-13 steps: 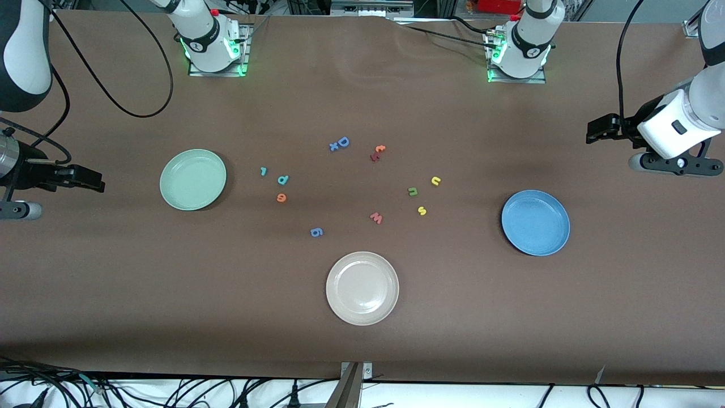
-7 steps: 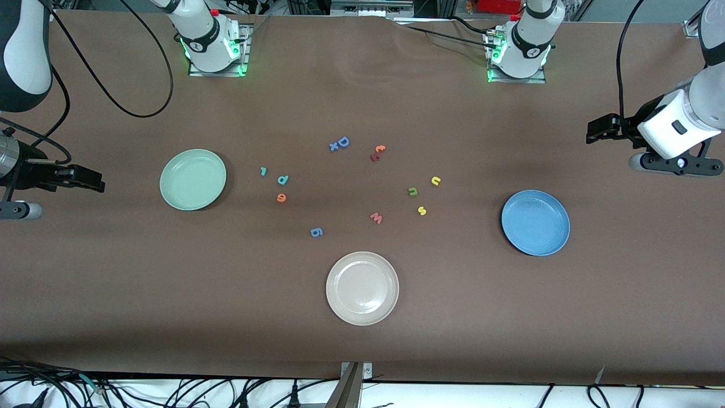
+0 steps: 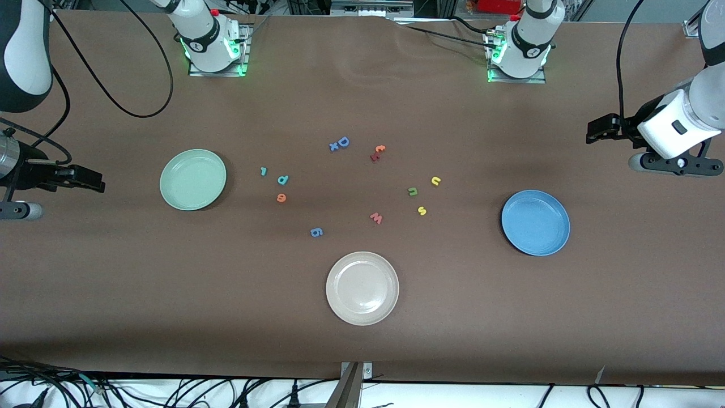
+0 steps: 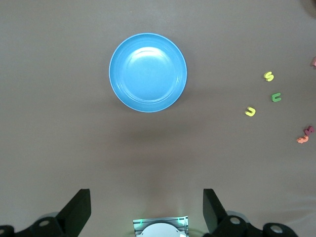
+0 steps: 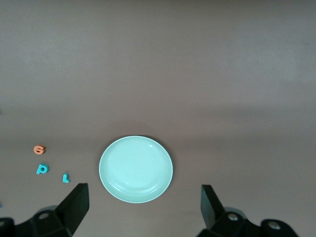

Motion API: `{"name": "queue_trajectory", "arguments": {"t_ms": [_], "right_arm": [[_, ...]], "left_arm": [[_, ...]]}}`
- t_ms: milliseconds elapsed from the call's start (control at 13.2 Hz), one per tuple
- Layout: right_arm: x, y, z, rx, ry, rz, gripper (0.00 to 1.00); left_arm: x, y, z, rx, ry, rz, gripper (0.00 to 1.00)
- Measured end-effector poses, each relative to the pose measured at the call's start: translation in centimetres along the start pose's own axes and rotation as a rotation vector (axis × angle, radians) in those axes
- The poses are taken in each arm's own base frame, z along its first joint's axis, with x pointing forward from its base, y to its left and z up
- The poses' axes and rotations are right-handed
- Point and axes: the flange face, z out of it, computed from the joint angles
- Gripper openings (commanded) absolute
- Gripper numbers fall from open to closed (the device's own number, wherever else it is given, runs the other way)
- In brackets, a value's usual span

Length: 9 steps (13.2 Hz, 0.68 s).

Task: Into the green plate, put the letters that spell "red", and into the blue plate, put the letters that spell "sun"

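My right pincer (image 3: pixel 93 181) and left pincer (image 3: pixel 595 129) hang wide open, empty; r (image 3: pixel 263 171) lies nearer my right, past the green plate (image 3: pixel 192 179).

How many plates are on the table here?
3. The green plate lies toward the right arm's end, the blue plate toward the left arm's end, and a beige-white plate sits between them, nearest the front camera. None looks hidden.

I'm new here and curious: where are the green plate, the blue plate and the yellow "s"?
green plate (image 3: pixel 192 179): front view, bare middle.
blue plate (image 3: pixel 535 222): front view, bare middle.
yellow "s" (image 3: pixel 422 211): front view, letter's middle.
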Motion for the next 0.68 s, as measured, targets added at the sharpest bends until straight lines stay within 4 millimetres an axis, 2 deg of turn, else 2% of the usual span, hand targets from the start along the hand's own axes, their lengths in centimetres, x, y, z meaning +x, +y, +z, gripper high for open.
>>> {"name": "queue_trajectory", "arguments": {"t_ms": [680], "right_arm": [[0.0, 0.01, 0.01, 0.0, 0.0, 0.0, 1.0]], "left_arm": [[-0.02, -0.08, -0.34, 0.0, 0.007, -0.001, 1.0]]}}
